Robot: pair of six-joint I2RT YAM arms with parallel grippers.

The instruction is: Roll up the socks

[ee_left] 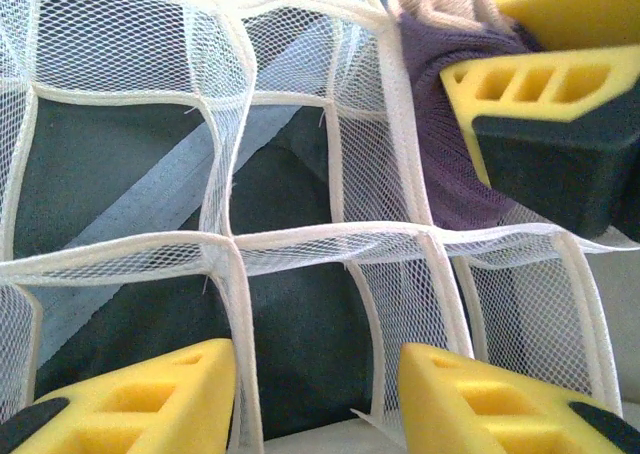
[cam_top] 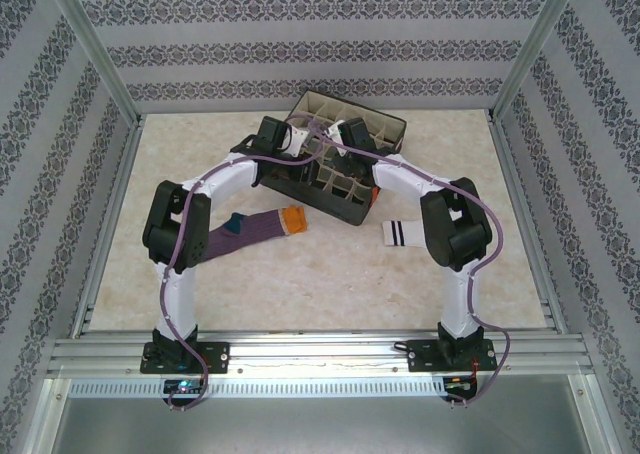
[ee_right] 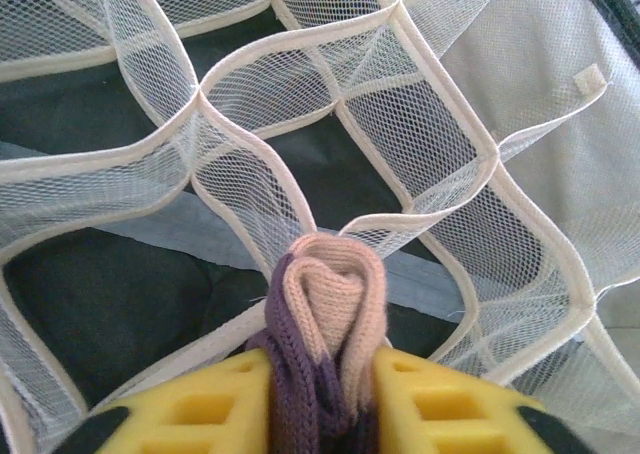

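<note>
A rolled purple sock with a tan end (ee_right: 325, 314) is pinched between the yellow pads of my right gripper (ee_right: 322, 404), over the mesh cells of the box. The left wrist view shows the same roll (ee_left: 450, 154) at upper right, with a right finger (ee_left: 540, 94) against it. My left gripper (ee_left: 318, 394) is open just above the box, its fingertips either side of one cell and nothing held. A flat purple sock with an orange toe (cam_top: 262, 226) lies on the table left of centre. A white sock with black cuff stripes (cam_top: 403, 233) lies to the right.
The dark square box (cam_top: 385, 126) with beige mesh dividers (ee_left: 220, 244) stands at the back centre of the table; both grippers hover over its middle. Patterned walls and metal posts ring the table.
</note>
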